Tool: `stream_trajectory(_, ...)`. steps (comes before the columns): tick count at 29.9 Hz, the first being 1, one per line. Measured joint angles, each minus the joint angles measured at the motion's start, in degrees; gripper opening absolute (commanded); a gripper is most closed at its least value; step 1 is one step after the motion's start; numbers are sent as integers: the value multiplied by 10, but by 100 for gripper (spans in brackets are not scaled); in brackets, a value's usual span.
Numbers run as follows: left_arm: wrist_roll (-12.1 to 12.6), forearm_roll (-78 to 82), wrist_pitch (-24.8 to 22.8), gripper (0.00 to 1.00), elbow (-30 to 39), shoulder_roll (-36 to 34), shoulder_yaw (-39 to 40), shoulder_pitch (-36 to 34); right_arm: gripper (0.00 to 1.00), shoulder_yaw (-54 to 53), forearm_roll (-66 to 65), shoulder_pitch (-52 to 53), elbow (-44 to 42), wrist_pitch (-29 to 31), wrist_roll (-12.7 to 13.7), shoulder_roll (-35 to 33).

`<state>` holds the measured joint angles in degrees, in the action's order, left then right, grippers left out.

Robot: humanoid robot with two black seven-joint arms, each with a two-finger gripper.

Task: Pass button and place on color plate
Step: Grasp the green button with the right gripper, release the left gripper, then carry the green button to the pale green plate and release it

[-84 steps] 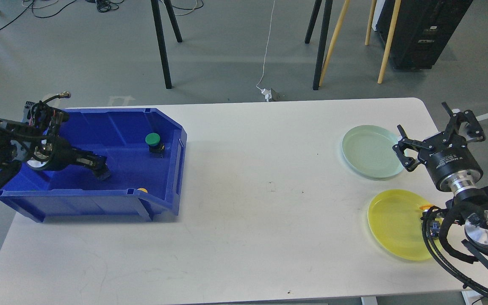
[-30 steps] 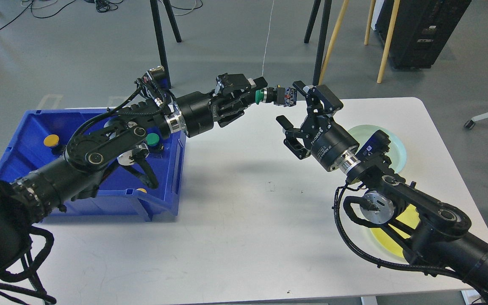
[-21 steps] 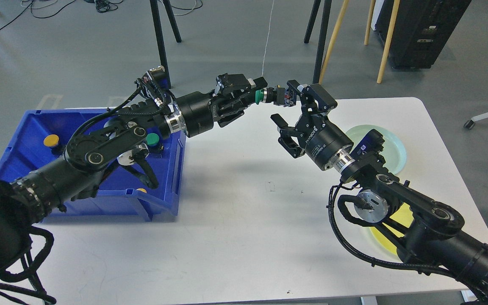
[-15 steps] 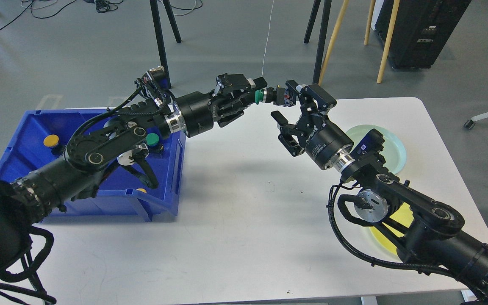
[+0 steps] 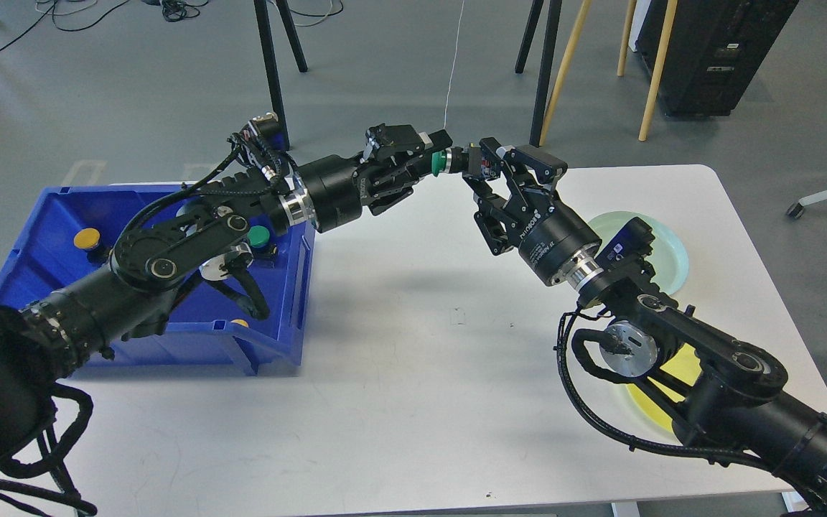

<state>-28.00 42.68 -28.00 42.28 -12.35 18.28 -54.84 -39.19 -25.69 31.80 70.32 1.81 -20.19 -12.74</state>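
Note:
A green button (image 5: 439, 162) with a black body is held in the air above the table's far edge, between my two grippers. My left gripper (image 5: 429, 159) is shut on its green-cap end. My right gripper (image 5: 483, 172) has its fingers closed around the black body from the right. A pale green plate (image 5: 672, 251) lies behind my right wrist. A yellow plate (image 5: 675, 373) lies nearer, mostly hidden by my right arm.
A blue bin (image 5: 281, 316) stands at the left of the white table (image 5: 399, 402). It holds a yellow button (image 5: 87, 238), a green button (image 5: 260, 235) and another yellow one (image 5: 241, 323) at its front wall. Stand legs rise behind the table.
My left arm lifted the green button out of the bin to mid-air. My right gripper came in from the right and its fingers closed around the button's black body.

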Motion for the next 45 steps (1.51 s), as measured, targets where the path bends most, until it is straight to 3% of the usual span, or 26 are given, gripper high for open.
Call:
stream_trajectory(1, 0, 0, 0, 16, 0, 0, 0, 0, 10, 0, 0, 0, 0, -1, 0, 0)
stream_trajectory(2, 0, 0, 0, 27, 0, 0, 0, 0, 9, 0, 0, 0, 0, -2, 0, 0)
stream_trajectory(4, 0, 0, 0, 59, 0, 0, 0, 1, 7, 0, 0, 0, 0, -4, 0, 0)
stream_trajectory(8, 0, -8, 0, 72, 2, 1, 1, 2, 1, -2, 1, -1, 0, -8, 0, 1)
stream_trajectory(20, 0, -16, 0, 77, 3, 1, 1, 2, 1, -41, 1, -20, -3, -19, 0, 0)
stream_trajectory(24, 0, -17, 0, 77, 2, 1, 1, 2, 1, -110, 22, -52, -34, -62, 8, -1)
stream_trajectory(28, 0, -17, 0, 77, 2, 1, 1, 2, 1, -144, 102, -60, -126, -126, 46, -3)
stream_trajectory(32, 0, -20, 0, 77, 2, 1, 1, 2, 1, -144, 148, -54, -225, -152, 84, -5)
stream_trajectory(35, 0, -21, 0, 77, 2, 1, 1, 2, 7, -142, 156, -49, -283, -156, 104, -5)
stream_trajectory(38, 0, -21, 0, 77, 2, 1, 1, 2, 23, -141, 158, -41, -319, -156, 119, -3)
stream_trajectory(45, 0, -21, 0, 77, 2, 1, 1, 2, 35, -141, 159, -29, -327, -157, 133, -1)
